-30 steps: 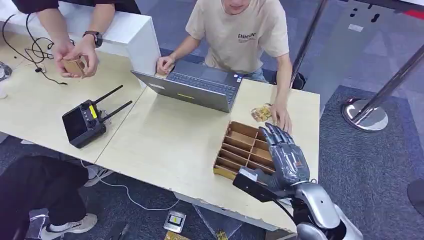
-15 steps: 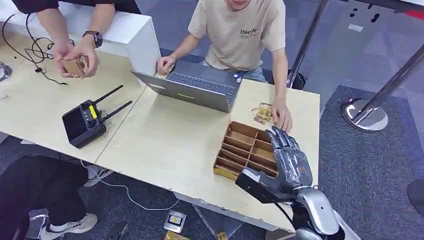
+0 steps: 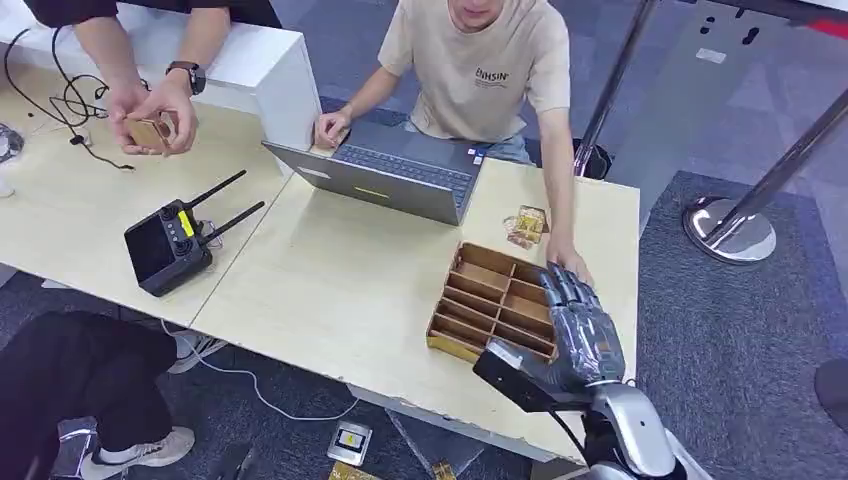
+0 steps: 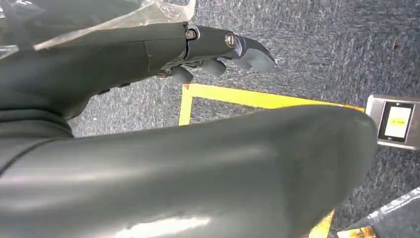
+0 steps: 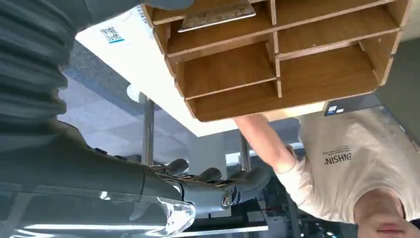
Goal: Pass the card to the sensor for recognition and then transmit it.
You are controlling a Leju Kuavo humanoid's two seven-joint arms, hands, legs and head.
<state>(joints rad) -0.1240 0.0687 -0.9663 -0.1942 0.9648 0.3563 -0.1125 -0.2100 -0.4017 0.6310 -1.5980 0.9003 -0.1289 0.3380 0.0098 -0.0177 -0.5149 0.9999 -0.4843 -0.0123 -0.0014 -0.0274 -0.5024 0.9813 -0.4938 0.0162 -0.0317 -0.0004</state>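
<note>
My right hand (image 3: 583, 325) hovers flat over the right end of the wooden divider tray (image 3: 480, 295), fingers stretched out, with nothing in it. In the right wrist view a grey card (image 5: 218, 15) lies in one compartment of the tray (image 5: 297, 69), and the hand's fingers (image 5: 218, 186) stand apart from it. A seated person's hand (image 3: 567, 258) rests on the table just beyond my fingertips. A small yellow packet (image 3: 526, 224) lies behind the tray. My left hand (image 4: 218, 49) hangs over the carpet and holds nothing.
A laptop (image 3: 385, 175) stands open behind the tray, and a black remote with antennas (image 3: 175, 242) lies to the left. Another person holds a small box (image 3: 150, 130) at far left. A small grey device with a screen (image 4: 396, 121) lies on the floor by yellow tape.
My right hand has drawn back slightly toward me and dropped lower over the tray. The seated person's hand slid from beside the yellow packet toward the tray's corner.
</note>
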